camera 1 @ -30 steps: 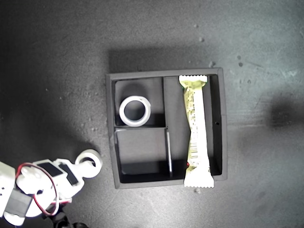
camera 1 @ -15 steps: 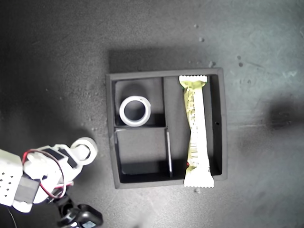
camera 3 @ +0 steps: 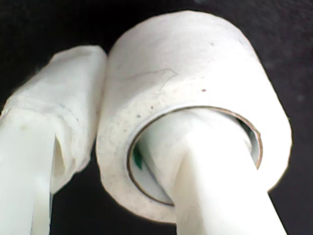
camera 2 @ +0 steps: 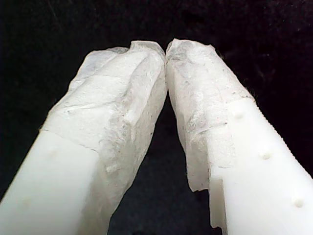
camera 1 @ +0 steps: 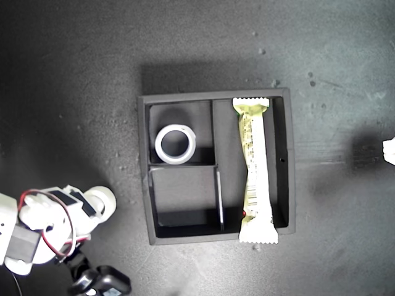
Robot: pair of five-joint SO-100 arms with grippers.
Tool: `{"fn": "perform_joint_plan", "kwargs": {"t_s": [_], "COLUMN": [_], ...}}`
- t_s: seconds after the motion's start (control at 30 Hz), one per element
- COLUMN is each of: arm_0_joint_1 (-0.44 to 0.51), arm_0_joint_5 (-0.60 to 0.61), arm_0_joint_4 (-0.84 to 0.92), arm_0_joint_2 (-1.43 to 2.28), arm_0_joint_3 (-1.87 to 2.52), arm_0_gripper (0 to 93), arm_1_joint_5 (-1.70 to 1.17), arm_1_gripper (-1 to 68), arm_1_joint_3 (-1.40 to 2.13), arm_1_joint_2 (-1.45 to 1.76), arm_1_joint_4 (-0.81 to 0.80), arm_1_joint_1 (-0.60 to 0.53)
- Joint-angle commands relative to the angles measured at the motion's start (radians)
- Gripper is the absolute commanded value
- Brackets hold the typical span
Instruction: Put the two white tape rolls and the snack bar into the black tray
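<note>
1. The bench (camera 1: 74,74) is a dark grey, lightly speckled surface that carries everything.
2. The black tray (camera 1: 143,166) sits near the middle of the exterior view: square, matte, with raised walls, split into two small square compartments on the exterior view's left and one long one on its right.
3. The snack bar (camera 1: 255,172) lies lengthwise in the long compartment, pale yellowish side up with small print, its crimped lower end resting over the tray's wall.
4. One white tape roll (camera 1: 175,143) lies flat in the upper small compartment, its open centre showing the tray floor.
5. The other tape roll (camera 3: 195,98), plain white with a thin brownish inner rim and a green speck inside, is outside the tray at the exterior view's lower left.
6. My second hand (camera 3: 142,147) pinches this roll, one finger through its centre, one against its outside.
7. My first hand (camera 2: 166,54) is pressed together, its wrapped tips touching, holding nothing.
</note>
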Motion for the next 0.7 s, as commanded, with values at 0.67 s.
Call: {"fn": "perform_joint_plan", "kwargs": {"t_s": [0.67], "arm_0_joint_1": [-0.126], "arm_0_joint_5": [0.35], "arm_0_joint_4": [0.782], "arm_0_joint_2": [-0.905], "arm_0_joint_3": [-1.784], "arm_0_gripper": [0.0], "arm_1_joint_5": [0.061], "arm_1_gripper": [-0.2], "arm_1_joint_3": [0.258], "arm_1_joint_2": [0.288], "arm_1_joint_4": [0.149], "arm_1_joint_1": [0.077]}}
